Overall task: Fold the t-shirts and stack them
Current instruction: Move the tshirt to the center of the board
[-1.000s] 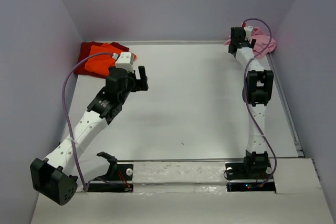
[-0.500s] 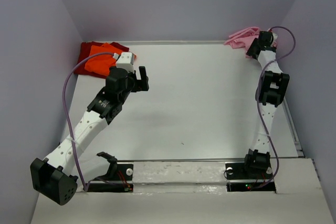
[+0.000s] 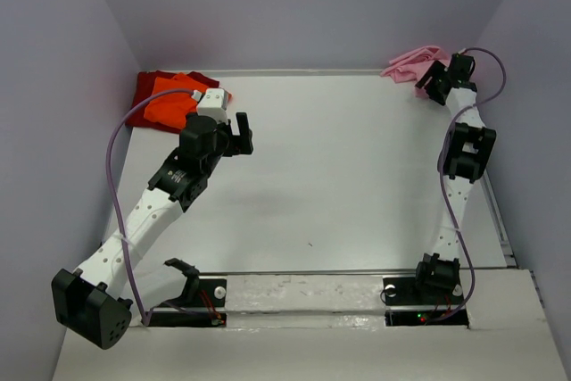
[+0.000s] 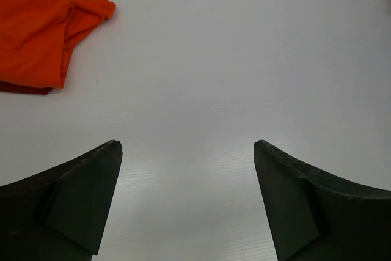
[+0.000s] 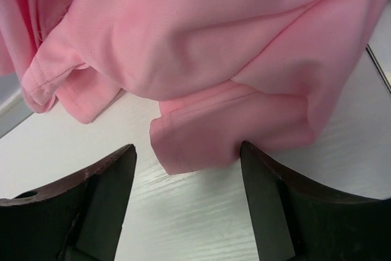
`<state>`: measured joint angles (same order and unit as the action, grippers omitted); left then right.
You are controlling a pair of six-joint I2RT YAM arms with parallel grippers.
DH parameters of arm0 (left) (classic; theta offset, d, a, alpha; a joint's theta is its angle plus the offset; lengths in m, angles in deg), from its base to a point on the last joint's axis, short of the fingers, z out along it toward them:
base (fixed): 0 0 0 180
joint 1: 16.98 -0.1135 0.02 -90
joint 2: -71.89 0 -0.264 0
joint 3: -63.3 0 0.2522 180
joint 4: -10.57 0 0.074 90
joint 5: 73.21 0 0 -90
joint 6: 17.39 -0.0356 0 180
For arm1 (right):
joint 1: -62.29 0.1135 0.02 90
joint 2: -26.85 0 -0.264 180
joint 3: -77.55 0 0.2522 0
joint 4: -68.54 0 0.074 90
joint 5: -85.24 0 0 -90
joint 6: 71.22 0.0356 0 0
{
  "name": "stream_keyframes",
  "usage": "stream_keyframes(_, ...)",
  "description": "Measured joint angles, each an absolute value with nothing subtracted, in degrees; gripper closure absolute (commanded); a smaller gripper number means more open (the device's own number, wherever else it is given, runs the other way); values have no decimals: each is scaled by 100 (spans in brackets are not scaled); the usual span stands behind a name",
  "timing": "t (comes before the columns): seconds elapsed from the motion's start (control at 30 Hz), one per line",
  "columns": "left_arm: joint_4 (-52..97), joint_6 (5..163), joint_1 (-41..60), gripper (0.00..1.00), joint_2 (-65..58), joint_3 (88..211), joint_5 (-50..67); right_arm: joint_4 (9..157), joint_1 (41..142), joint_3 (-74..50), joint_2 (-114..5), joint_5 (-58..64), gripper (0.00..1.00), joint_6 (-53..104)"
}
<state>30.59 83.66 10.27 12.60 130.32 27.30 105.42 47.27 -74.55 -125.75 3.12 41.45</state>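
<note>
Covering most of the red shirt (image 3: 148, 84): orange shirt (image 3: 169, 104), upper left; right hand (image 5: 186, 148) outstretched, released, at pink shirt (image 5: 183, 41); left hand (image 4: 186, 145) released.

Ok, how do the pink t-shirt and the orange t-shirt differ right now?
The pink t-shirt lies bunched in the far right corner; the orange t-shirt lies flatter in the far left corner. The pink one lies alone; the orange one rests on the dark red t-shirt. The open right gripper is close at the pink one's hem; the open left gripper hangs over the table, apart from the orange one. Neither is gripped.
</note>
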Motion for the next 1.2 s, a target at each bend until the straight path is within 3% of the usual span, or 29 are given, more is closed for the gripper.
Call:
stream_keyframes(0.17,3059,8366,1027,2,1260,13032,2730,10450,4720,-7455,-12621,710,34,4220)
stream_keyframes(0.2,3059,8366,1027,2,1260,13032,2730,10428,4716,-7455,-12632,765,45,4220)
stream_keyframes(0.23,3059,8366,1027,1,1260,13032,2730,10430,4705,-7455,-12640,835,47,4222)
stream_keyframes(0.33,3059,8364,1027,2,1260,13030,2730,10424,4698,-7455,-12686,981,71,4274)
stream_keyframes(0.4,3059,8364,1027,2,1260,13030,2732,10452,4696,-7455,-12717,1069,100,4281)
stream_keyframes(0.8,3057,8364,1027,2,1260,13030,2736,10365,4657,-7256,-12710,1464,100,4482)
stream_keyframes(1.1,3055,8366,1027,2,1260,13030,2749,9985,5094,-4994,-11242,1307,100,4580)
stream_keyframes(1.2,3035,8370,1024,2,1260,13023,2736,9711,5544,-3683,-10308,1300,100,4711)
